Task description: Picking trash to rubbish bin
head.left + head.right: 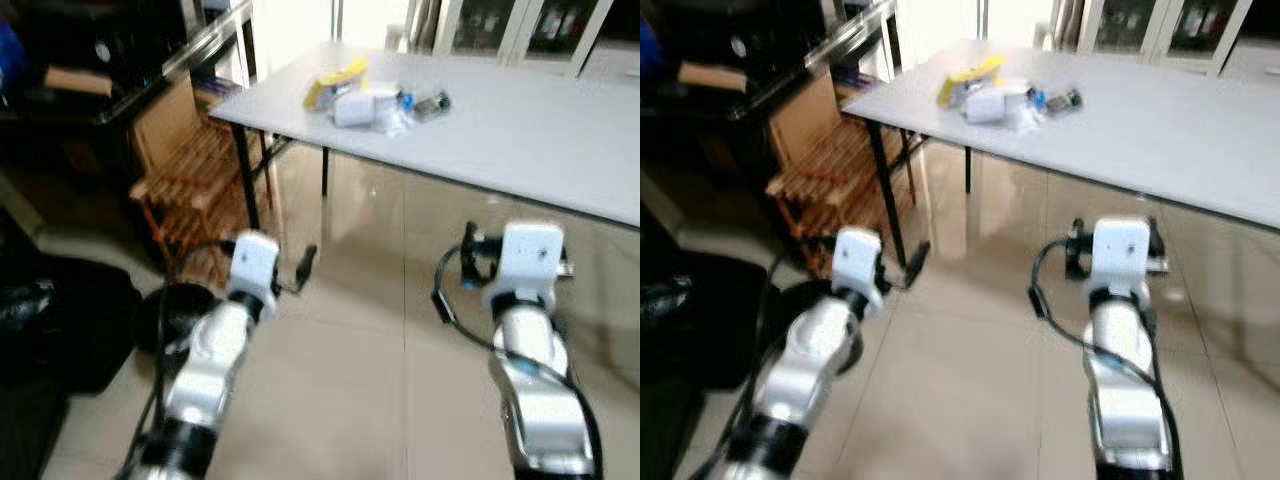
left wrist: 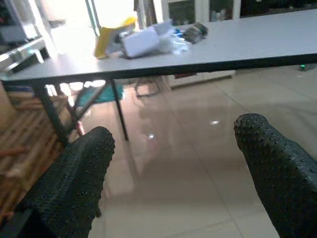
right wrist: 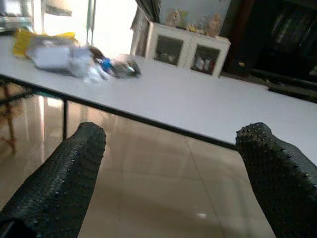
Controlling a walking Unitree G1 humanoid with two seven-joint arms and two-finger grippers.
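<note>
A small heap of trash (image 1: 375, 100) lies on the far left part of the white table (image 1: 520, 140): a yellow bag (image 1: 335, 82), a white box (image 1: 358, 108), clear wrappers and a small dark item (image 1: 432, 104). Both arms are raised over the tiled floor, short of the table. My left gripper (image 2: 173, 144) is open, its fingers wide apart with nothing between them and the table ahead of it. The right gripper (image 3: 171, 144) is open too and faces the table's edge. A black round bin (image 1: 172, 308) stands on the floor beside my left arm, partly hidden by it.
A wooden rack (image 1: 195, 185) stands left of the table, under a dark counter (image 1: 120, 70). A black bag (image 1: 60, 320) lies on the floor at far left. White cabinets (image 3: 190, 49) line the back wall. Black table legs (image 1: 248, 175) stand ahead.
</note>
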